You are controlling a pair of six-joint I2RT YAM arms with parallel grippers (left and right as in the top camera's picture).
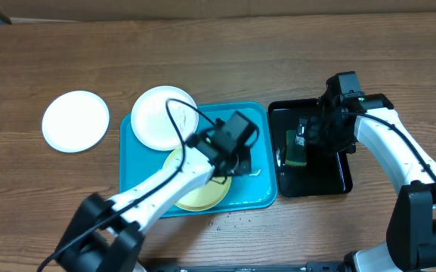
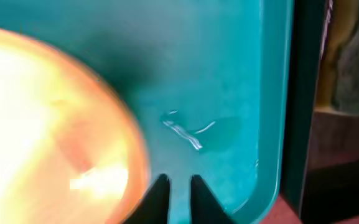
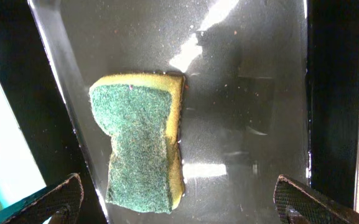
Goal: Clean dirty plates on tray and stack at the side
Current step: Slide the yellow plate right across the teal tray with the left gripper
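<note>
The turquoise tray (image 1: 259, 193) lies mid-table. A pale yellow plate (image 1: 202, 195) lies in it, partly under my left arm, and glows orange in the left wrist view (image 2: 42, 112). A white plate (image 1: 157, 117) overlaps the tray's far left corner. Another white plate (image 1: 75, 121) lies on the table to the left. My left gripper (image 1: 242, 160) hovers over the tray floor (image 2: 229, 74) just right of the yellow plate; its fingers (image 2: 177, 186) are all but shut, with nothing between them. My right gripper (image 1: 320, 136) is wide open (image 3: 178, 190) over a green-and-yellow sponge (image 3: 139, 149).
The sponge (image 1: 297, 149) lies in a wet glossy black tray (image 1: 331, 181), right of the turquoise tray; this tray also shows in the right wrist view (image 3: 247, 93). A streak of water (image 2: 188, 134) lies on the turquoise tray. Small crumbs (image 1: 229, 221) dot the table in front.
</note>
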